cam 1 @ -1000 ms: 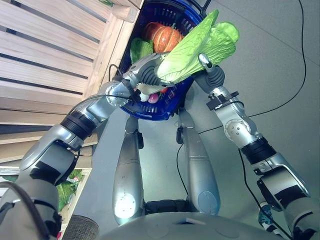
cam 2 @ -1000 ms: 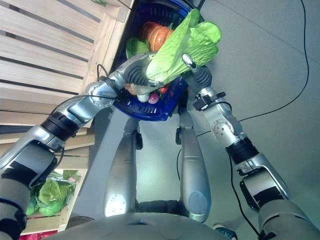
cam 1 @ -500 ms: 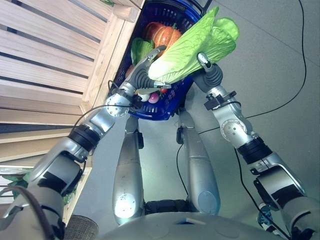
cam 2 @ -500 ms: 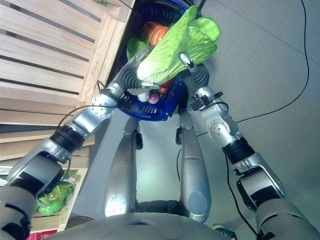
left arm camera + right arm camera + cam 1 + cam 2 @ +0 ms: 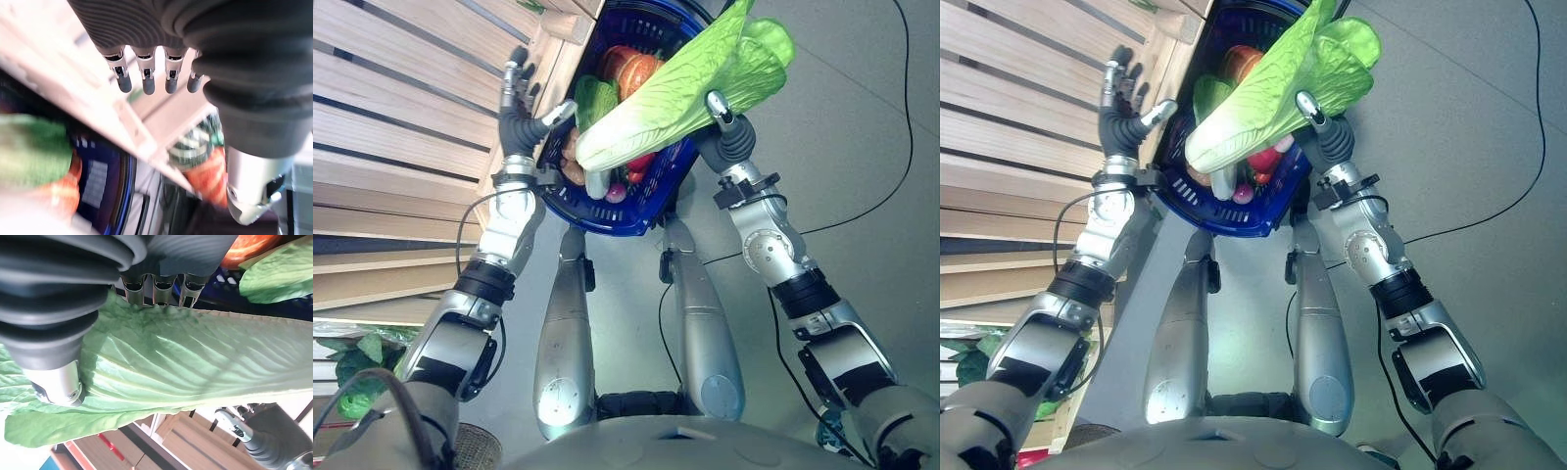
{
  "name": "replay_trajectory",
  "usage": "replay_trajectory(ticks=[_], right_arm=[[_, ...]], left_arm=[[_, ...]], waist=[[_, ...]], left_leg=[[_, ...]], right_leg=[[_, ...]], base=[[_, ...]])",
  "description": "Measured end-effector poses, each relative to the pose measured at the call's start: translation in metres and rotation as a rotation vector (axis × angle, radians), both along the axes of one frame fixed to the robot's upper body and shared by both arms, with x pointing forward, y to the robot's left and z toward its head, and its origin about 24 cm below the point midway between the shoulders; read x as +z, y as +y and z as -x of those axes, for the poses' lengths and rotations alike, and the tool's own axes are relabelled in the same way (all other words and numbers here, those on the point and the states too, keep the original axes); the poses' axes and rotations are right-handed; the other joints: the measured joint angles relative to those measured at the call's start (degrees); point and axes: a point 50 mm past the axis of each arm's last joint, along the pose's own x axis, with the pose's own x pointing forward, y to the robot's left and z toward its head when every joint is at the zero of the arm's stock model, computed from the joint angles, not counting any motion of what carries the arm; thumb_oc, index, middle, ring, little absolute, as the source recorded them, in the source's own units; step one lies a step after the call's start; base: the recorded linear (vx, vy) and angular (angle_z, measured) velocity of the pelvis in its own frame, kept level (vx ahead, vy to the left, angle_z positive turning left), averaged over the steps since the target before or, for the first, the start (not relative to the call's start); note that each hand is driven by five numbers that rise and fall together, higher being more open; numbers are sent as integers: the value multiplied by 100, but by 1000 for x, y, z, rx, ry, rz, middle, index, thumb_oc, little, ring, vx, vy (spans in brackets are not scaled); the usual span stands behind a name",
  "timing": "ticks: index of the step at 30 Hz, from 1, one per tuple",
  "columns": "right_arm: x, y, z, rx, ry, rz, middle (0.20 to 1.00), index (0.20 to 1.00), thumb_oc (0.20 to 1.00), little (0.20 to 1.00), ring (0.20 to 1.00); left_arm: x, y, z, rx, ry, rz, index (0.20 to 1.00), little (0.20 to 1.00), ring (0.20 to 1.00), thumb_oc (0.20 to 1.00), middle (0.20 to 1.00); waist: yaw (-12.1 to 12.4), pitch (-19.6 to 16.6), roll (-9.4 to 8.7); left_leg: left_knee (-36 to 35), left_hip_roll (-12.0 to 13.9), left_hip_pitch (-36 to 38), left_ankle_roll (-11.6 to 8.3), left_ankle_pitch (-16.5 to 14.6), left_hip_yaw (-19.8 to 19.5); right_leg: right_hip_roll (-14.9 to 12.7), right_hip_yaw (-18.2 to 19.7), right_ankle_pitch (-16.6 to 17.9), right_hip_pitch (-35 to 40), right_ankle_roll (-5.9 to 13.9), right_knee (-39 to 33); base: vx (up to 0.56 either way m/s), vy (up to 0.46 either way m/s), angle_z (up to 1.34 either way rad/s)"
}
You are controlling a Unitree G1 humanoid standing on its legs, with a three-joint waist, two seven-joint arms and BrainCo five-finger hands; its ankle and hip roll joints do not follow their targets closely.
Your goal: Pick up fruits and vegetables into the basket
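Basket (image 5: 607, 211) contents largely hidden behind the cabbage (image 5: 675, 93), its leaf tips cut off.

Bright, even light everywhere, coming from above. The grey floor (image 5: 862, 117) on my right looks flat and soft, no hard glare. The lettuce (image 5: 675, 93) glows pale green at its far, leafy end, with light passing through it. Inside the blue basket (image 5: 607, 211) it's dim, darkest under the leaf. The wooden slats (image 5: 401, 117) on my left are well lit, with thin dark lines of shade between the boards. Past my left hand (image 5: 146, 78) the wood burns out almost white. At my right hand (image 5: 54, 377) the leaf's ribs throw fine shadows, and my thumb's metal catches a small bright glint.
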Motion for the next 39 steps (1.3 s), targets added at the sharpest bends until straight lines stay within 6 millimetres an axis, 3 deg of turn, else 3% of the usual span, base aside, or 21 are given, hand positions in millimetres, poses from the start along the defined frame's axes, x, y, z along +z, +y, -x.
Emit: replay_trajectory(ticks=[13,19,27,33,39], right_arm=[[4,-11,-6,-217,-18,140,200,200,200,200,200],[11,-19,-25,-366,18,216,200,200,200,200,200],[21,-25,-55,-484,121,287,200,200,200,200,200],[18,-39,-74,-571,258,334,200,200,200,200,200],[11,-47,-88,-590,377,366,200,200,200,200,200]], left_arm=[[-13,19,-6,129,73,46,1000,1000,1000,1000,1000],[-19,28,-11,190,119,45,1000,1000,1000,1000,1000],[-9,31,-21,189,134,56,1000,1000,1000,1000,1000],[10,30,-29,161,105,40,1000,1000,1000,1000,1000],[8,28,-32,138,127,11,1000,1000,1000,1000,1000]], waist=[[-7,0,0],[7,0,1],[129,14,25],[332,27,48],[410,45,89]], left_leg=[[1,0,27,0,0,22],[0,0,36,0,0,40],[6,-5,58,-2,5,51],[37,-41,74,12,51,37],[95,-103,38,-36,79,-103]], right_leg=[[1,21,0,9,0,9],[0,34,0,4,0,10],[-13,16,19,4,-29,47],[-65,-37,17,4,-32,144],[-140,-153,-53,-9,-16,291]], base=[[-1,10,0],[-1,5,0],[0,0,0],[13,-19,3],[10,-27,10]])
